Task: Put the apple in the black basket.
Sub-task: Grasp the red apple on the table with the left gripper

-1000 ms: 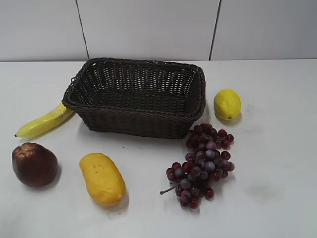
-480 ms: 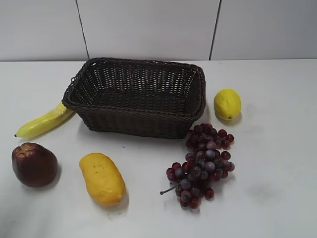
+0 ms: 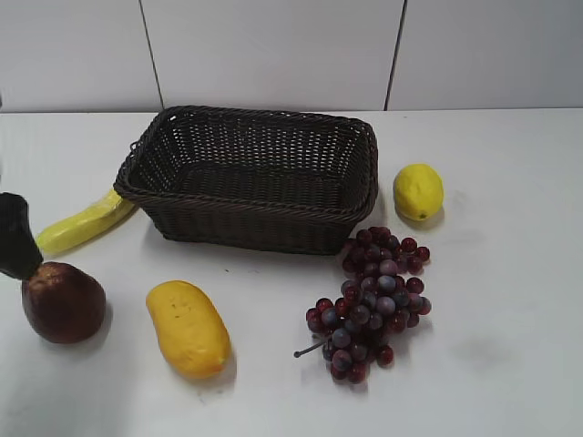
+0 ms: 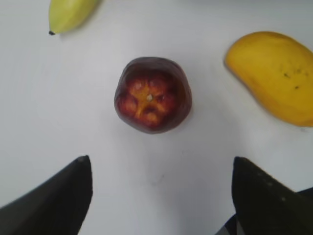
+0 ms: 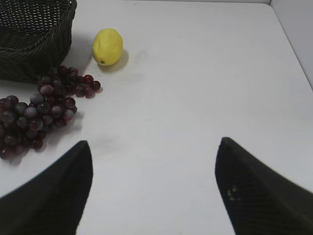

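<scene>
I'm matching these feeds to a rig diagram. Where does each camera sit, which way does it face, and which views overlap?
Exterior: in front, slanting down at the table; black basket, fruit, left end effector at the left edge.
Left wrist: above the apple, facing down; both finger tips show, apart.
Right wrist: above bare table, facing grapes and lemon; finger tips apart.
Shared: the apple and mango in exterior and left wrist views; basket, grapes and lemon in exterior and right wrist views.

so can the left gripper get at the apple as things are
Probably yes. The left gripper is open and hangs over the apple, which stands alone on the table. The mango and banana lie clear of it, so nothing blocks a straight descent.
</scene>
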### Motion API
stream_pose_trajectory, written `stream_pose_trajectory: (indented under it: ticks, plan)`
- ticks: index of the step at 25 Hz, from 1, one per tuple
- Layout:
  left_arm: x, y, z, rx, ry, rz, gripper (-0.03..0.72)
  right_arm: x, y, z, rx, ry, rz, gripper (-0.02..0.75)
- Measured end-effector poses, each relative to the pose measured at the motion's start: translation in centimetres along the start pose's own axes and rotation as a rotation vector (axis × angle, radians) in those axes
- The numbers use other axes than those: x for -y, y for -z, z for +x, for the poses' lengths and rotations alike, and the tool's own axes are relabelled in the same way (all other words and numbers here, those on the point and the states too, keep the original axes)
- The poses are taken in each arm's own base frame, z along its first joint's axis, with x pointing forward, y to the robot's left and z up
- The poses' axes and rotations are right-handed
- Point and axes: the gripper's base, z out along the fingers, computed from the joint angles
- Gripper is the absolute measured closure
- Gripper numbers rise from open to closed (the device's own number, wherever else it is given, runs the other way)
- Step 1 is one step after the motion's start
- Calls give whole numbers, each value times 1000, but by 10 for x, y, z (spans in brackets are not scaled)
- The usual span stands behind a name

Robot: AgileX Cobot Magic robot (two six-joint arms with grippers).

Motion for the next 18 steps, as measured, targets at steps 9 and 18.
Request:
stream_pose_trajectory:
  ticks: [9, 18]
  plan:
    - [-2, -38, -18, -26, 5, -6, 9, 0, 0, 0, 0, 0, 0, 147]
    - [-11, -82, -25, -123, -19, -51, 9, 0, 0, 0, 0, 0, 0, 147]
